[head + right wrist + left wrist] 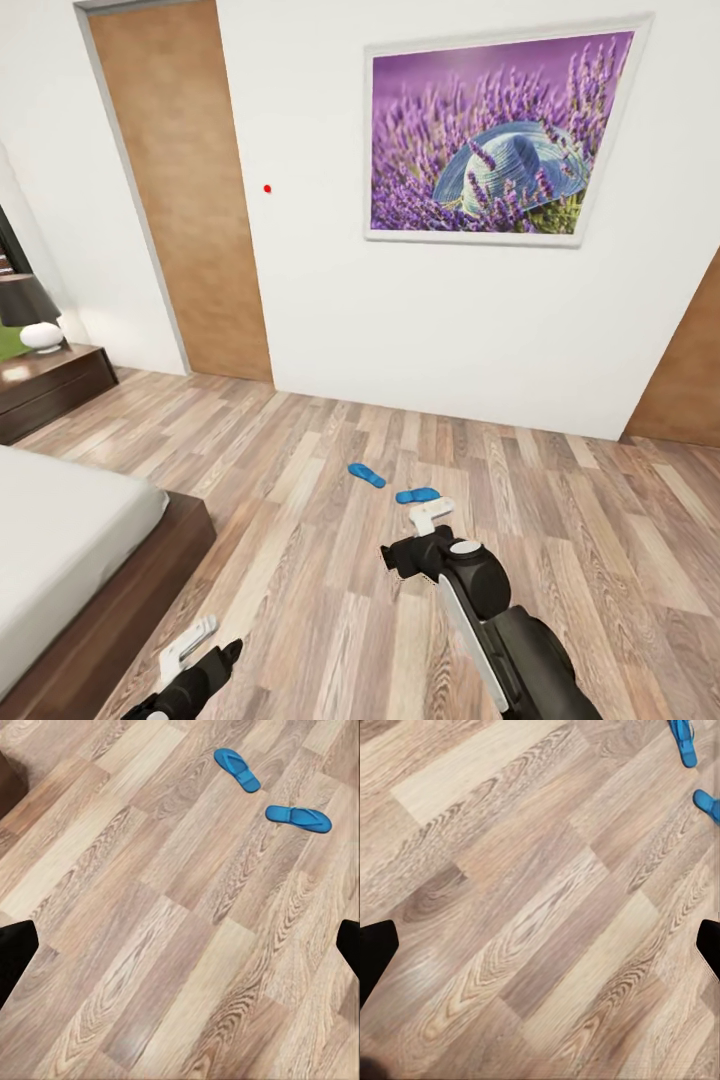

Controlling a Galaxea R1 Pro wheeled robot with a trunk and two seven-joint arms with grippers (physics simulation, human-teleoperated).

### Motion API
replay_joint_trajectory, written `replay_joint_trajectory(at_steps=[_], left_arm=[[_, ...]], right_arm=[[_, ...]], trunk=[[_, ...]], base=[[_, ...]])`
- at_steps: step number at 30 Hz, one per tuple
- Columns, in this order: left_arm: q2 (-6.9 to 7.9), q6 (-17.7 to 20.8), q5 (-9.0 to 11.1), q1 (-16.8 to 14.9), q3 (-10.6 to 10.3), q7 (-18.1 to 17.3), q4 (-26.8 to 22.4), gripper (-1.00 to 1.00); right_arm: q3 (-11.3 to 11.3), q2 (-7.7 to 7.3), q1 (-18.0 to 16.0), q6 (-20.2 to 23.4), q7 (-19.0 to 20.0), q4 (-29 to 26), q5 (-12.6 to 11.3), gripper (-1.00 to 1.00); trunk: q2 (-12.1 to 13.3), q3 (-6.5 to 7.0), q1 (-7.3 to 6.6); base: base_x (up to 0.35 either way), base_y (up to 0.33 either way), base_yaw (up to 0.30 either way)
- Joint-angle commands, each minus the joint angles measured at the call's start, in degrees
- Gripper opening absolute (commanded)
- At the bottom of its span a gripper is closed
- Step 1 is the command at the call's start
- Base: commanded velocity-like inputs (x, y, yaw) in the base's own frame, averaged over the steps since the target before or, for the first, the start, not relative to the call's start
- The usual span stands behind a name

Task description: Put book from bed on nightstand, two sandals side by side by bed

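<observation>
The robot faces a white wall (pixel 420 330) hung with a framed picture (pixel 500 135) of a blue hat among purple lavender, with a brown wooden door (pixel 185 190) to the left of it. Two blue sandals lie on the wood-plank floor (pixel 300 560) out in front of the robot, well apart from the bed (pixel 60 540), whose pale mattress and dark frame fill the lower left corner of the head view. The nearer sandal (pixel 416 495) lies just beyond the right claw (pixel 430 515); the farther sandal (pixel 367 475) sits near it to the left, the two not touching and angled differently rather than set side by side. In the right wrist view both sandals (pixel 237 769) (pixel 298 817) rest flat on the planks ahead, and that claw's dark fingertips (pixel 15 952) stand wide apart, holding nothing. The left claw (pixel 190 645) hangs low beside the bed frame, likewise spread wide and empty in its wrist view. Past the bed, a lamp (pixel 30 312) with a black shade and white base stands on a dark brown nightstand (pixel 50 385).
</observation>
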Motion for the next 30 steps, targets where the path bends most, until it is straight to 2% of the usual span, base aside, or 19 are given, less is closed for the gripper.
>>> replay_joint_trajectory(at_steps=[1, 4, 5, 7, 8, 10, 11, 12, 15, 16, 20, 21, 22, 23, 25, 28, 29, 30], left_arm=[[-0.05, 0.3, 0.6, 0.0, 0.0, 0.4, -0.1, 1.0], [-0.06, 0.3, 0.6, 0.0, -0.2, 0.5, 0.5, 1.0], [-0.06, 0.3, 0.6, 0.0, -0.2, 0.5, 0.5, 1.0], [-0.1, 0.2, 0.6, -0.2, -0.3, 0.6, 1.5, 1.0], [-0.1, 0.2, 0.6, -0.2, -0.3, 0.6, 1.5, 1.0], [-0.12, 0.2, 0.5, -0.5, -0.3, 0.5, 2.8, 1.0], [-0.14, 0.2, 0.6, -0.8, -0.3, 0.3, 4.1, 1.0], [-0.14, 0.2, 0.6, -0.8, -0.3, 0.3, 4.1, 1.0], [-0.22, 0.1, 0.5, -1.7, -0.4, 0.1, 5.6, 1.0], [-0.22, 0.1, 0.5, -1.7, -0.4, 0.1, 5.6, 1.0], [-0.28, 0.1, 0.5, -2.6, -0.6, 0.0, 6.1, 1.0], [-0.29, 0.1, 0.5, -3.1, -0.6, -0.1, 6.3, 1.0], [-0.27, 0.2, 0.5, -4.5, -0.6, -0.1, 7.0, 1.0], [-0.27, 0.2, 0.5, -4.5, -0.6, -0.1, 7.0, 1.0], [-0.27, 0.3, 0.5, -5.5, -0.6, -0.2, 7.6, 1.0], [-0.24, 0.3, 0.6, -7.1, -0.6, -0.2, 8.5, 1.0], [-0.23, 0.4, 0.6, -8.2, -0.6, -0.2, 9.1, 1.0], [-0.24, 0.4, 0.6, -8.7, -0.6, -0.2, 9.4, 1.0]], right_arm=[[0.0, -0.58, -0.1, 0.2, 0.0, 0.2, 0.0, 1.0], [0.0, -3.29, -0.3, -0.2, 0.5, 1.2, -0.1, 1.0], [0.0, -3.29, -0.3, -0.2, 0.5, 1.2, -0.1, 1.0], [0.1, -5.22, -0.4, -0.7, 1.8, 2.2, -0.1, 1.0], [0.1, -5.22, -0.4, -0.7, 1.8, 2.2, -0.1, 1.0], [0.1, -6.92, -0.6, -1.9, 4.1, 3.3, -0.2, 1.0], [0.0, -8.36, -0.8, -4.0, 7.3, 4.6, -0.1, 1.0], [0.0, -8.36, -0.8, -4.0, 7.3, 4.6, -0.1, 1.0], [0.0, -11.23, -1.8, -10.4, 14.0, 8.5, 0.0, 1.0], [0.0, -11.23, -1.8, -10.4, 14.0, 8.5, 0.0, 1.0], [-0.1, -13.89, -3.3, -16.9, 19.8, 14.0, 0.2, 1.0], [-0.1, -13.89, -3.3, -16.9, 19.8, 14.0, 0.2, 1.0], [-0.1, -15.08, -4.8, -22.2, 22.7, 19.5, 0.5, 1.0], [-0.1, -15.08, -4.8, -22.2, 22.7, 19.5, 0.5, 1.0], [0.0, -15.65, -5.9, -26.4, 24.2, 23.5, 0.9, 1.0], [0.2, -16.36, -7.6, -32.9, 26.6, 30.1, 2.6, 1.0], [0.3, -16.8, -8.9, -37.1, 29.0, 34.6, 4.6, 1.0], [0.4, -16.97, -9.6, -39.2, 30.3, 36.8, 5.8, 1.0]], trunk=[[0.0, -0.05, 0.04], [0.0, -0.05, 0.04], [0.0, -0.05, 0.04], [0.0, -0.05, 0.04], [0.0, -0.05, 0.04], [0.0, -0.05, 0.04], [0.0, -0.05, 0.04], [0.0, -0.05, 0.04], [0.0, -0.05, 0.04], [0.0, -0.05, 0.04], [0.0, -0.05, 0.04], [0.0, -0.05, 0.04], [0.0, -0.05, 0.04], [0.0, -0.05, 0.04], [0.0, -0.05, 0.04], [0.0, -0.05, 0.04], [0.0, -0.05, 0.04], [0.0, -0.05, 0.04]], base=[[0.327, -0.119, 0.0], [0.327, -0.124, 0.0], [0.327, -0.126, 0.0], [0.327, -0.127, 0.0], [0.327, -0.128, 0.0], [0.327, -0.129, 0.0], [0.327, -0.131, 0.0], [0.327, -0.131, 0.0], [0.327, -0.135, 0.0], [0.326, -0.139, 0.0], [0.322, -0.15, 0.0], [0.319, -0.157, 0.0], [0.316, -0.165, 0.0], [0.316, -0.165, 0.0], [0.315, -0.167, 0.0], [0.315, -0.169, 0.0], [0.314, -0.171, 0.0], [0.314, -0.171, 0.0]])
